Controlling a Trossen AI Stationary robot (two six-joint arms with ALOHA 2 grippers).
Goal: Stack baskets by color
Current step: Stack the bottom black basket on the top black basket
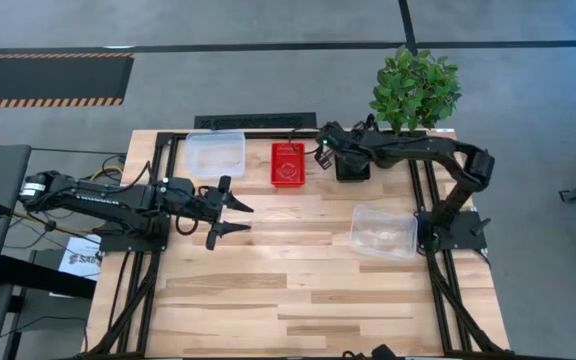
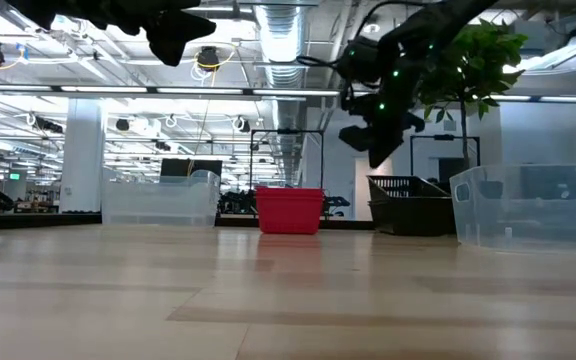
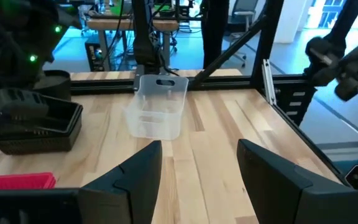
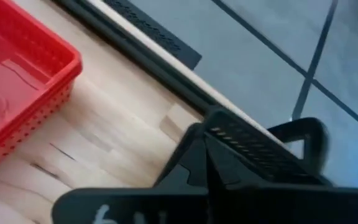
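My right gripper (image 1: 320, 152) is fully closed on nothing and hangs between the red basket (image 1: 288, 163) and the black basket (image 1: 352, 165) at the far edge. My left gripper (image 1: 230, 212) is partly open and empty over bare wood. I judge the clear baskets (image 1: 215, 152) (image 1: 384, 231), well apart, need stacking: approach one rim squarely. Only the low view shows the right gripper is well above the table (image 1: 298, 290).

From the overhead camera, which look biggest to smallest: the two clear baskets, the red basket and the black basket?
1. The two clear baskets, left and right, look alike, so I won't rank them.
2. Red basket.
3. Black basket appears smallest, but the right arm hides part of it, so that's unsure.
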